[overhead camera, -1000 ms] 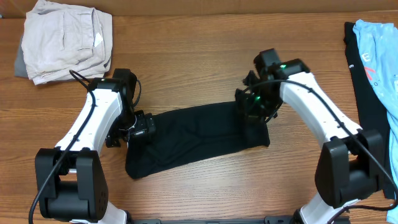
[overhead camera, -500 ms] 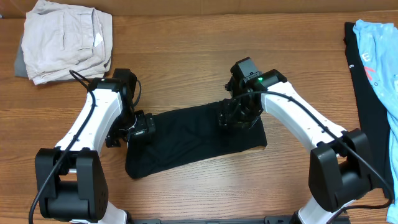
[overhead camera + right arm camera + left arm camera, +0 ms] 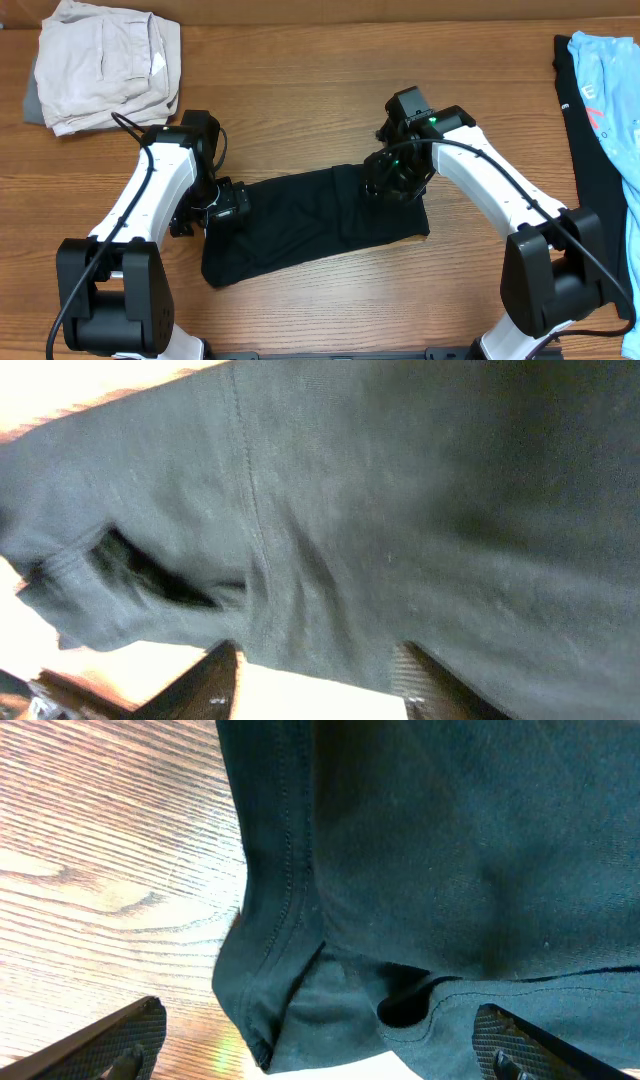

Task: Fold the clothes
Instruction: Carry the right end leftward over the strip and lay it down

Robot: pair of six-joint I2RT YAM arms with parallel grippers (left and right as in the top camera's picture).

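The black T-shirt lies as a long, slightly slanted folded band on the wooden table. Its white neck label does not show. My left gripper is low over the band's left end. In the left wrist view its fingers are spread wide, with the hemmed edge of the cloth between them. My right gripper is low over the upper right part of the band. In the right wrist view its fingers are open, and the cloth fills the view.
A beige folded garment lies at the far left corner. A light-blue shirt with red print lies on a dark garment at the right edge. Bare wood surrounds the black band.
My right gripper moved left and down along the band's right end, then back a little to the right. The left arm has not moved. The band's outline is about the same.
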